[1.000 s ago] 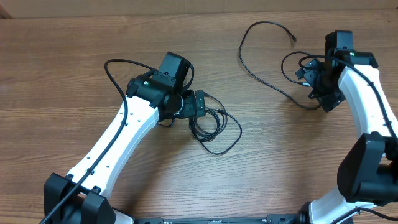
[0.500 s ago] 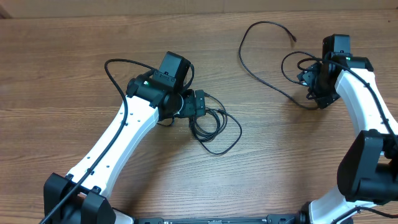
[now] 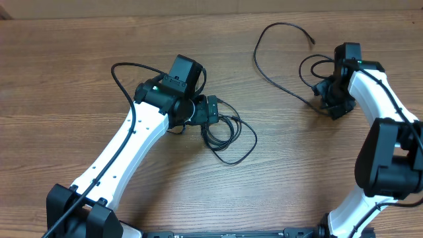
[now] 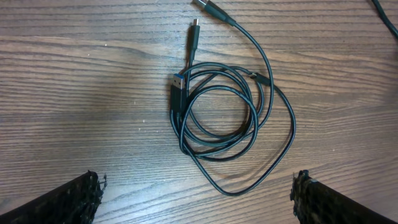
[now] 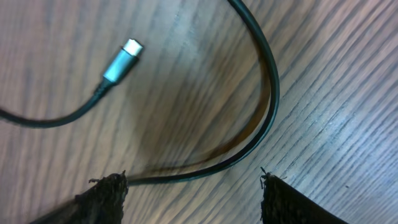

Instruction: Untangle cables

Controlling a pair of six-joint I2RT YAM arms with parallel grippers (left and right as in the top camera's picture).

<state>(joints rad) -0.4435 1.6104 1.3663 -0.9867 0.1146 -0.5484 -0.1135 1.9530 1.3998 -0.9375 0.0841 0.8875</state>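
Note:
A coiled bundle of thin black cables (image 3: 231,119) lies at the table's middle. In the left wrist view the coil (image 4: 180,124) shows a USB plug (image 4: 177,87) and several loops. My left gripper (image 4: 196,199) is open and empty just short of the coil; from overhead it (image 3: 213,112) sits at the coil's left edge. A separate long black cable (image 3: 284,24) runs from the back to my right gripper (image 3: 328,99). In the right wrist view this cable (image 5: 270,93) curves between the open jaws of my right gripper (image 5: 196,199), near the left finger (image 5: 106,199). Its silver plug (image 5: 121,59) lies beyond.
Brown wooden table (image 3: 79,53). A thicker black wire fixed to the left arm (image 3: 122,86) loops above the table beside the arm. The white right arm (image 3: 390,106) stands along the right edge.
My right gripper has come down towards the loose cable, and its wrist has turned. The left arm and the coil have not moved.

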